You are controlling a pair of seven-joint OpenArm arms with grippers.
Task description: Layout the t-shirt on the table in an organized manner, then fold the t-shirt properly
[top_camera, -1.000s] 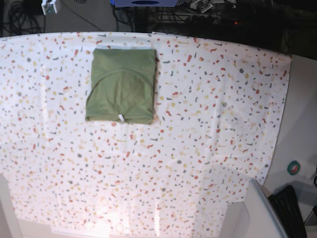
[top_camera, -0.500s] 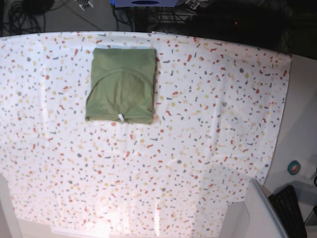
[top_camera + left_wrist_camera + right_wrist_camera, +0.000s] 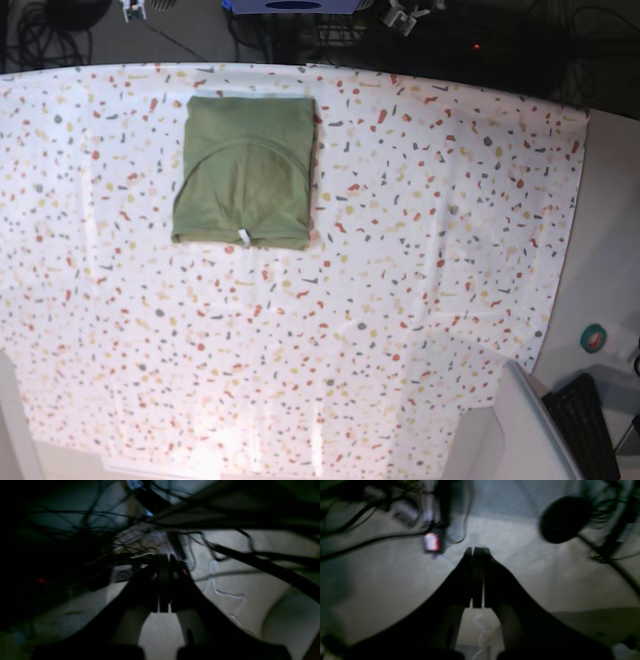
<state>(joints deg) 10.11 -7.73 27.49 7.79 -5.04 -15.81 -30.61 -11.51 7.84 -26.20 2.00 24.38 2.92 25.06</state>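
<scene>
The olive-green t-shirt [image 3: 246, 172] lies folded into a neat rectangle on the far left part of the speckled table [image 3: 420, 260], its white neck tag at the near edge. Both arms are pulled back beyond the table's far edge. Only a small bit of the right arm [image 3: 133, 8] and of the left arm [image 3: 400, 14] shows at the top of the base view. The left gripper [image 3: 163, 558] is shut and empty over a dim floor with cables. The right gripper [image 3: 475, 549] is shut and empty over a pale floor. Neither is near the t-shirt.
Plain grey-white surface [image 3: 610, 230] borders the cloth on the right, with a round teal item [image 3: 594, 337] and a dark keyboard-like object [image 3: 590, 425]. A pale bin [image 3: 520, 430] stands at the near right. Cables and dark equipment [image 3: 450, 40] lie behind the table.
The t-shirt has not moved. The small visible parts of the arms at the far edge have shifted slightly along the top of the base view.
</scene>
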